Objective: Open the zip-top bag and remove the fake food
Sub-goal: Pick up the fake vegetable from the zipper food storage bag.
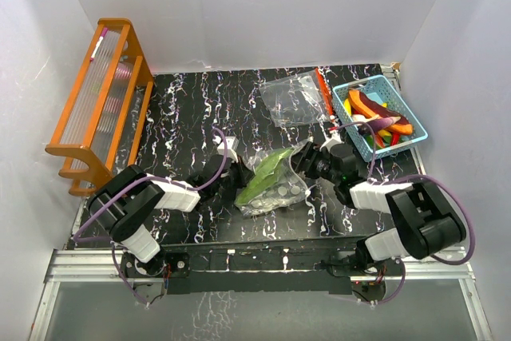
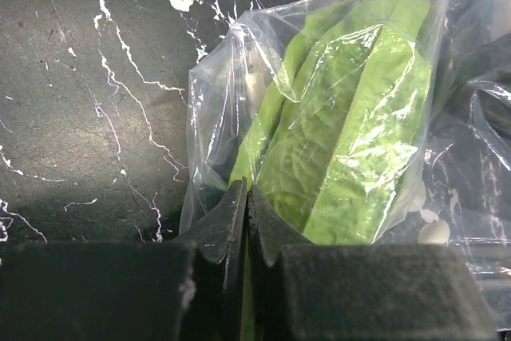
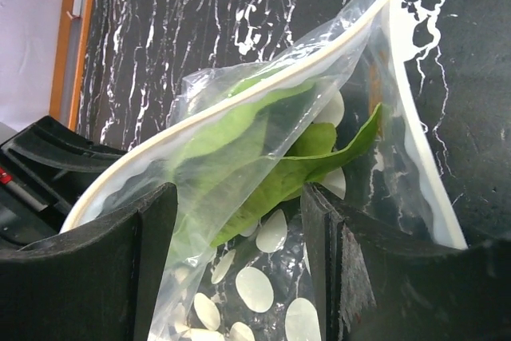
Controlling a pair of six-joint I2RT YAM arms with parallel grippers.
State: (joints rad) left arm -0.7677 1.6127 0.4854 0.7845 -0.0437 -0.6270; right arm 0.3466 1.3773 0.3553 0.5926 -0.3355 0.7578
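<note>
The zip-top bag [image 1: 278, 189] lies in the middle of the desk [image 1: 180, 117], between the two arms. Its mouth faces right and its other end faces left. Inside it are a long green leafy piece [image 3: 263, 169] and a scatter of small white oval pieces [image 3: 255, 287].

The left claw [image 2: 247, 221] is pinched tight on the film at the bag's left end, just beside the leaf. The right claw [image 3: 238, 205] stands wide at the mouth, gripping nothing. The pale zip strip looks parted, running off to either side of it, and the tip of the leaf lies in the gap between its fingers.

The mouth looks open enough, so the step in hand seems to be reaching in for the leaf. To do it well:

- Hold the left pinch firm so the bag cannot slide along with the pull.
- Ease the right claw further in, with one finger on each side of the leaf tip.
- Close on the leaf alone. Loose film caught in the grip would drag the whole bag.
- Draw out to the right, along the bag's length, slowly enough that the oval pieces do not spill.
</note>
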